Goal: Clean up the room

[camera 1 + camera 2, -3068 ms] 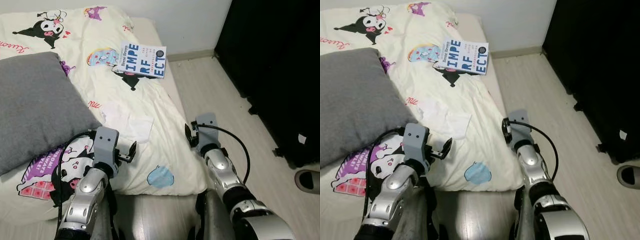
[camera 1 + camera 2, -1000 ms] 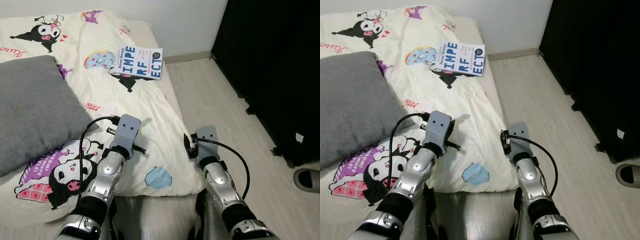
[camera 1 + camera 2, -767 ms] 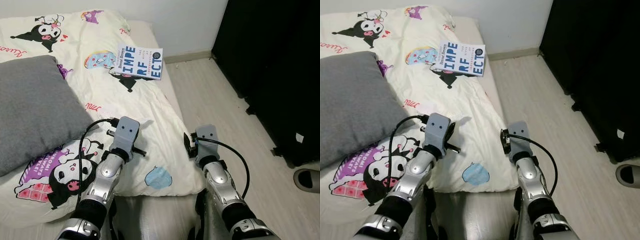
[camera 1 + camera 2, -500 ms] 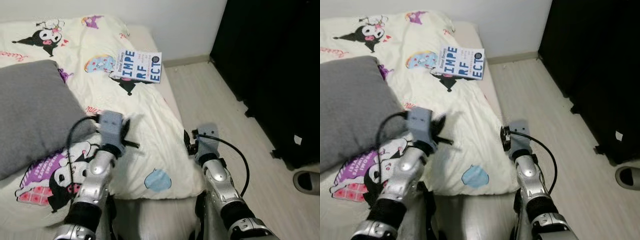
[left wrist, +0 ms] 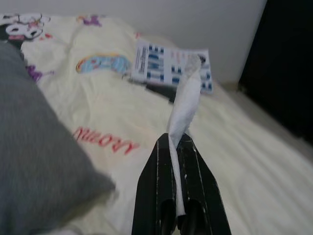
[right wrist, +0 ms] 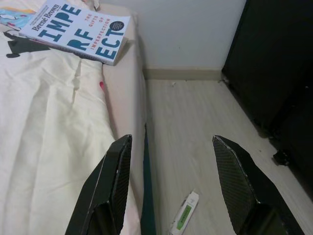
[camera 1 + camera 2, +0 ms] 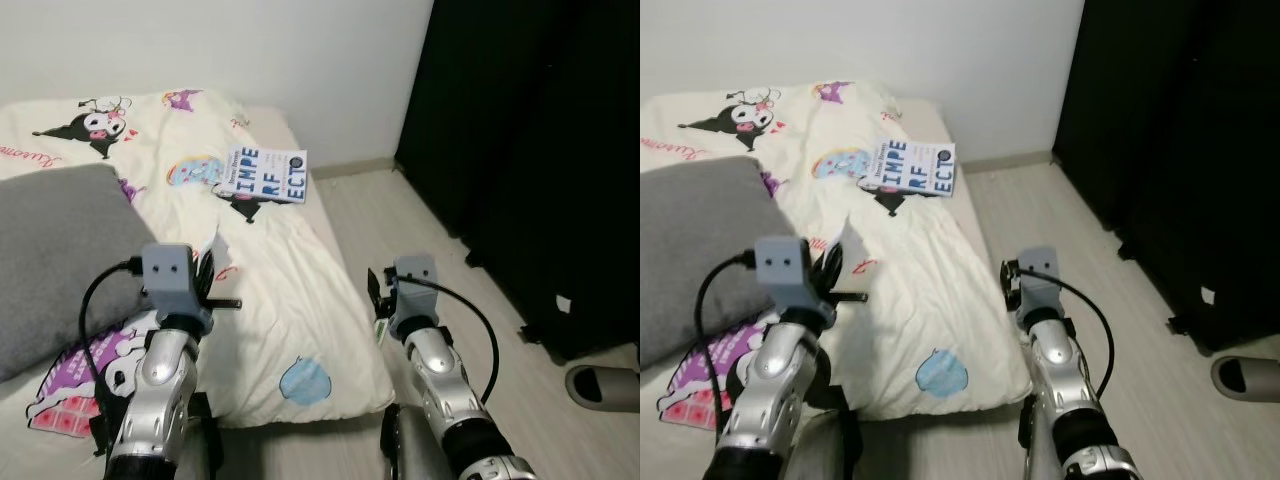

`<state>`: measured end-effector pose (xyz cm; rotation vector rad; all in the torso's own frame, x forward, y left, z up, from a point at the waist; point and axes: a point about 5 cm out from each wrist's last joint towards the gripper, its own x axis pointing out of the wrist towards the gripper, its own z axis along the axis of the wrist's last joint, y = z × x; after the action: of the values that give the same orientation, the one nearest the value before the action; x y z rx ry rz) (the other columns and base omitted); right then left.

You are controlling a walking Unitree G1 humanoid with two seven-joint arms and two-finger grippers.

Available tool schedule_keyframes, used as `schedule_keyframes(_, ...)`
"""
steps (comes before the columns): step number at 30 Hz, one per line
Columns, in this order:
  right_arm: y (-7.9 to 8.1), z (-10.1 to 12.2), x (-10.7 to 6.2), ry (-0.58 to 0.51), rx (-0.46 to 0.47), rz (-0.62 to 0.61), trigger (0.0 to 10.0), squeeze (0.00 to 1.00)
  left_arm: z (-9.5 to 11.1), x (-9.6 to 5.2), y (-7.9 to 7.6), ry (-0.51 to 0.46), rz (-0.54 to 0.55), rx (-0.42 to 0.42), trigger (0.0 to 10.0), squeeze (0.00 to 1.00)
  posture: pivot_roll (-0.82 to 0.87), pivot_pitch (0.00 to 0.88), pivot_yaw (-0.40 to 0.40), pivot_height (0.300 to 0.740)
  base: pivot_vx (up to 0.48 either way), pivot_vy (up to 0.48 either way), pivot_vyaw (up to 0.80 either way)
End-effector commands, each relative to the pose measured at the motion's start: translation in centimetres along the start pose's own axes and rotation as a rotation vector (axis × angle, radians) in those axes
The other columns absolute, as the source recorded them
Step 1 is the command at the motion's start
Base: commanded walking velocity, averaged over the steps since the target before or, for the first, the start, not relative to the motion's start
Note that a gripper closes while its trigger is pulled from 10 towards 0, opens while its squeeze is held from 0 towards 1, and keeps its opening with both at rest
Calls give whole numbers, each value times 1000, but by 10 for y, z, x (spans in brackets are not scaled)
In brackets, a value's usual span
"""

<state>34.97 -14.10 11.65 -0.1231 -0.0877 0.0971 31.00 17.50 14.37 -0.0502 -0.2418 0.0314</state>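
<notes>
A twisted strip of white tissue [image 5: 187, 95] sticks up from between the black fingers of my left gripper [image 5: 177, 142], which is shut on it. That gripper [image 7: 210, 268] is raised above the cream cartoon-print bed cover [image 7: 300, 290], beside the grey pillow [image 7: 50, 255]. A blue-and-white book [image 7: 265, 173] lies further back near the bed's right edge. My right gripper [image 6: 171, 139] is open with nothing in it and hovers over the bed's edge and the wooden floor [image 6: 195, 127]; it is low at the right [image 7: 378, 298].
A black wardrobe [image 7: 530, 150] fills the right side. A grey slipper [image 7: 602, 385] lies on the floor at far right. A small white-and-green item [image 6: 185, 214] lies on the floor by the bed. A white wall [image 7: 250, 50] stands behind the bed.
The tissue that lay flat on the bed is now pinched and lifted by my left gripper, which swung left and up. The camera has tilted upward. The right arm has risen a little.
</notes>
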Motion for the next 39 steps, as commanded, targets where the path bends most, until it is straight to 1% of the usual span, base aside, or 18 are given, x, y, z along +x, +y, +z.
schedule_keyframes(1, 3, -5, -5, 17, 32, 11, 10000, 0, -6, -6, -2, 30, -3, 14, 10000, 0, 26, 158, -13, 535, 0, 0, 0)
schedule_keyframes(7, 4, -7, -9, 22, 43, 13, 10000, 0, -7, -10, -5, 48, -18, 28, 10000, 0, 28, 153, -9, 550, 0, 0, 0)
schedule_keyframes(16, 4, -10, -13, 46, 43, 10, 10000, 0, -7, -12, -7, 63, -6, 45, 10000, 0, 33, 144, -6, 588, 0, 0, 0)
schedule_keyframes(20, 8, -15, -15, 76, 28, 26, 10000, 0, -9, -13, -6, 72, 1, 55, 10000, 0, 37, 149, -11, 588, 0, 0, 0)
schedule_keyframes(28, 8, -15, -17, 77, 26, 24, 10000, 0, -8, -13, -5, 79, 11, 60, 10000, 0, 38, 157, -17, 588, 0, 0, 0)
schedule_keyframes(35, 5, -11, -16, 58, 67, 31, 10000, 0, -9, -14, -3, 84, 15, 63, 10000, 0, 36, 158, -18, 588, 0, 0, 0)
schedule_keyframes(39, 6, -10, -16, 54, 67, 35, 10000, 0, -8, -14, -3, 83, 15, 69, 10000, 0, 36, 161, -18, 598, 0, 0, 0)
